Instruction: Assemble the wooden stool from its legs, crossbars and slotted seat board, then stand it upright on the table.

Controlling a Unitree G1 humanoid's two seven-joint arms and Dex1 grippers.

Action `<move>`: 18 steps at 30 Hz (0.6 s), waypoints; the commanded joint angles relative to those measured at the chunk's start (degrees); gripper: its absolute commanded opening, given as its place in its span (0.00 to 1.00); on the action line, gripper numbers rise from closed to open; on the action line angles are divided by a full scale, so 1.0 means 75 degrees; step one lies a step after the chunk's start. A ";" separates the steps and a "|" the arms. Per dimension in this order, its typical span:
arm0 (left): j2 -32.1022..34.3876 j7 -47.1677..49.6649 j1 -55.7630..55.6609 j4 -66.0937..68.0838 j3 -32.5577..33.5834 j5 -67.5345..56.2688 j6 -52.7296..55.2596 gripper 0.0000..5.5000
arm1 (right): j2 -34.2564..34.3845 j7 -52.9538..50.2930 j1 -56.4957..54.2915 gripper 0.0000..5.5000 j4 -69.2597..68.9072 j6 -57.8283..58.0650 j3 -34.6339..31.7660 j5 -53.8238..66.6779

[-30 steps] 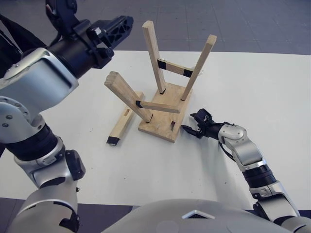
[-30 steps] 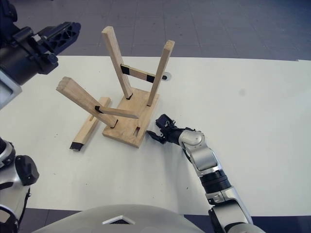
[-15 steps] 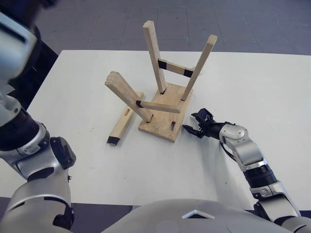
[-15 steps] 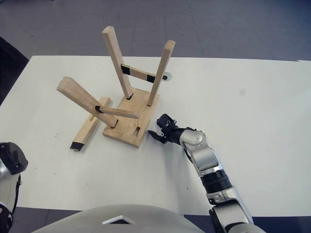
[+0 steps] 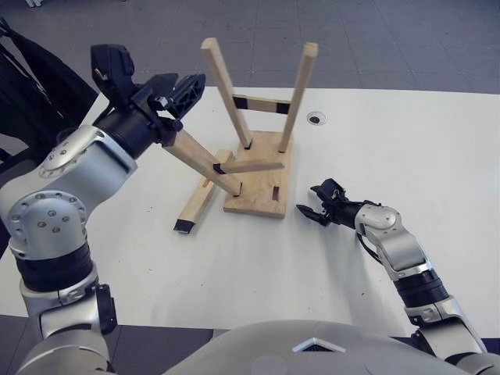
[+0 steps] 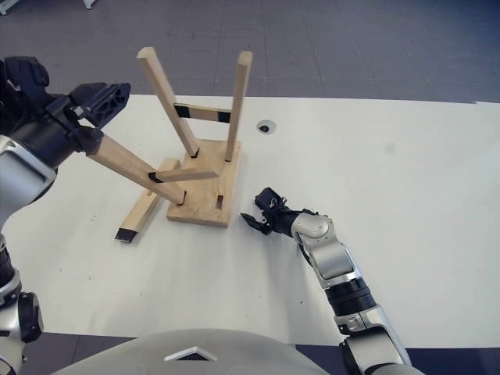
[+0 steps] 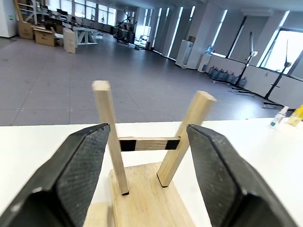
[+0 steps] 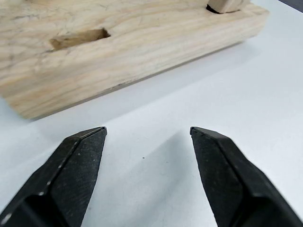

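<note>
L tool [image 7: 147, 127] above tilted leg [image 5: 206, 163].

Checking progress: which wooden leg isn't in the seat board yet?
The black-tipped wooden leg lying flat on the white table; the other three sit in slots.

Grey floor [image 5: 391, 39], tall windows [image 7: 289, 52], wht table [image 5: 437, 133]

My L black two-finger claw [image 5: 186, 94], raised away 0.5 s ago, has swung back down to top end of tilted pale wooden stool leg [image 5: 201, 160], fingers apart.
</note>
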 commanded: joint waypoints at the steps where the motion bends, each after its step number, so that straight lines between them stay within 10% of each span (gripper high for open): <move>1: -0.0022 -0.0313 -0.0987 0.0695 -0.0032 0.0615 -0.0107 0.55 | -0.0066 0.0002 -0.0028 0.59 0.0060 0.0130 0.0049 -0.0086; 8: -0.0119 -0.0534 -0.1739 0.0590 0.1071 0.0902 -0.0886 0.55 | -0.0123 0.0033 -0.0037 0.59 0.0069 0.0149 0.0043 -0.0076; 18: -0.0599 -0.2675 0.4103 -0.0265 0.1522 0.3191 -0.2104 0.59 | -0.0211 -0.0124 0.0080 0.59 -0.0529 0.0609 -0.0440 0.0166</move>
